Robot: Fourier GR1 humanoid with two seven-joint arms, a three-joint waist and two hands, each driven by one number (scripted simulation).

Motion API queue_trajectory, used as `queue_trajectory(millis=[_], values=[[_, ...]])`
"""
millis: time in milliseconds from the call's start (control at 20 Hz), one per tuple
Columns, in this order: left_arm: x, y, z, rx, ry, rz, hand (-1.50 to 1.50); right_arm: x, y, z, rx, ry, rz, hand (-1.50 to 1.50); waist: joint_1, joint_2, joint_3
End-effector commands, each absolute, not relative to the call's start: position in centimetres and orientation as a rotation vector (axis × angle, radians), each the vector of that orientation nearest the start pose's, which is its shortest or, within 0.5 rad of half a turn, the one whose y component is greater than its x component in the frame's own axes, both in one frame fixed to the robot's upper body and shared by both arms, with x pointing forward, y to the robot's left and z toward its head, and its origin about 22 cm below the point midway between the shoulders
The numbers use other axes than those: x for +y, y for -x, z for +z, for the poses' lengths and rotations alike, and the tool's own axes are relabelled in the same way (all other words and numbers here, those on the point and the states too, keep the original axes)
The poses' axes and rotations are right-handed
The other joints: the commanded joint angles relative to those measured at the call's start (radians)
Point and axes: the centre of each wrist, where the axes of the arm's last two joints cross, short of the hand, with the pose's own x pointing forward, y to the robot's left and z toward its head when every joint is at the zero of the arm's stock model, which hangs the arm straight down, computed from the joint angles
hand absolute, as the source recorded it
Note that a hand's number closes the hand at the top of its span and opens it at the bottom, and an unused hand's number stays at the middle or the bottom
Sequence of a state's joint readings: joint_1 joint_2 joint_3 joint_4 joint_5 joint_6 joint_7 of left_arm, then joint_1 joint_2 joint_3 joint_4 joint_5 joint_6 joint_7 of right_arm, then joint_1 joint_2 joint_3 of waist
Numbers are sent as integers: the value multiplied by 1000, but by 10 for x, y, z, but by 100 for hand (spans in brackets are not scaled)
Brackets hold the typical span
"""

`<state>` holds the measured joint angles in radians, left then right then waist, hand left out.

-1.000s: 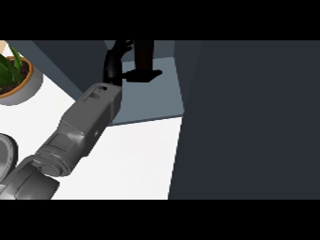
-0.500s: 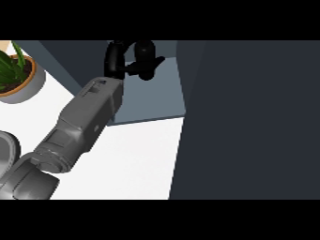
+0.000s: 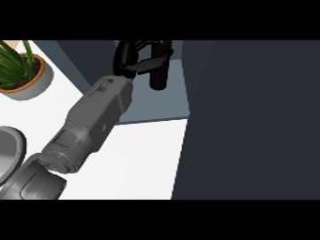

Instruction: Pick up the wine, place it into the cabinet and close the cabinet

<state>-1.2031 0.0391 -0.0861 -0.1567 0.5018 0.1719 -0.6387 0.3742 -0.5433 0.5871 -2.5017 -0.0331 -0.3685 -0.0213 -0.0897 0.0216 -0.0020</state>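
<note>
No writing can be read anywhere. One dark wine bottle, plain and slim, stands inside the open cabinet, and the left hand seems curled round its top. One potted plant sits on the white counter.

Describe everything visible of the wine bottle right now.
The wine bottle shows as a dark, almost black, smooth rounded shape, glossy like glass. Only part of it is visible; no label or cork can be made out. It hangs roughly upright over the grey-blue cabinet floor, beside the big dark cabinet door. The black fingers of the left hand are curled round its upper part; whether its base touches the floor cannot be told.
</note>
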Motion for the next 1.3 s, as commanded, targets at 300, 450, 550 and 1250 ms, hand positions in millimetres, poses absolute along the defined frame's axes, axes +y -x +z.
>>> queue_trajectory(millis=[300,450,550,1250], values=[[78,-443,76,-1834,252,-2,-150,-205,-61,192,-1955,-277,185,-150,30,-16,1],[77,-442,77,-1851,278,-25,-150,-207,-62,191,-1937,-261,164,-150,54,-26,1],[79,-442,73,-1821,282,-21,-150,-209,-59,196,-1957,-223,153,-150,59,-23,1],[83,-392,23,-1779,525,-1,-150,-213,-66,191,-1926,-183,162,-150,89,-39,1]])
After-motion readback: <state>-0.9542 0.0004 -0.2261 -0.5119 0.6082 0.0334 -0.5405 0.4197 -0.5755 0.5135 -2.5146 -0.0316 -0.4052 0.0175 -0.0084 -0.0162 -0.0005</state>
